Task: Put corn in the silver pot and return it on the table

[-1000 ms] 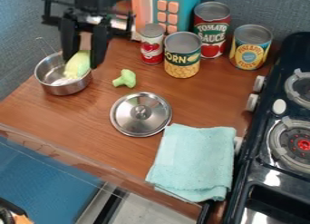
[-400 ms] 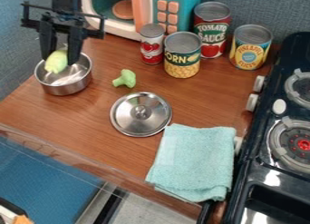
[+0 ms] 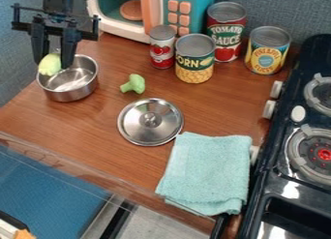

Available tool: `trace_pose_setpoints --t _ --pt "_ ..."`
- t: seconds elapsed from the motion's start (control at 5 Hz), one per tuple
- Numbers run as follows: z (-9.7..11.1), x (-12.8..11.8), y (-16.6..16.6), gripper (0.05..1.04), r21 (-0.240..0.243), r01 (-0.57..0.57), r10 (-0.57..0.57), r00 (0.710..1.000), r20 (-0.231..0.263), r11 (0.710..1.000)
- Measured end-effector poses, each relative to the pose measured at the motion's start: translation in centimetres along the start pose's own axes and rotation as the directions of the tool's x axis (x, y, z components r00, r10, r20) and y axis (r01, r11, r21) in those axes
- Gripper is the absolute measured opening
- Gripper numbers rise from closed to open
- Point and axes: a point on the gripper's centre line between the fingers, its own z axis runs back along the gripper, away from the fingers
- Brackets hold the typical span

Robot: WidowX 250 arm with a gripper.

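Wooden table, upper left of frame — jaws clamped on corn, by left rim of silver pot — pot's open middle toward right.

From over here I see the black arm angled in from the top edge, near the upper-left corner of the frame. Its gripper hangs below, fingers pointing down, a gap between them, under a wide crossbar.
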Motion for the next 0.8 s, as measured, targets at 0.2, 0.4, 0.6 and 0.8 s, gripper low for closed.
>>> trace_pose_setpoints --t 0.2,0.4,0.6,0.8 --pt "-0.6 0.4 -0.2 0.383 0.01 0.011 -0.011 0.999 -0.048 1.0" --pt "-1.3 1.1 -0.4 0.383 0.019 0.025 -0.023 0.995 -0.093 1.0" --pt "-2.0 1.7 -0.6 0.383 0.029 0.029 -0.025 0.993 -0.114 0.999" --pt "-2.6 2.2 -0.8 0.383 0.043 0.033 -0.027 0.991 -0.13 0.999"
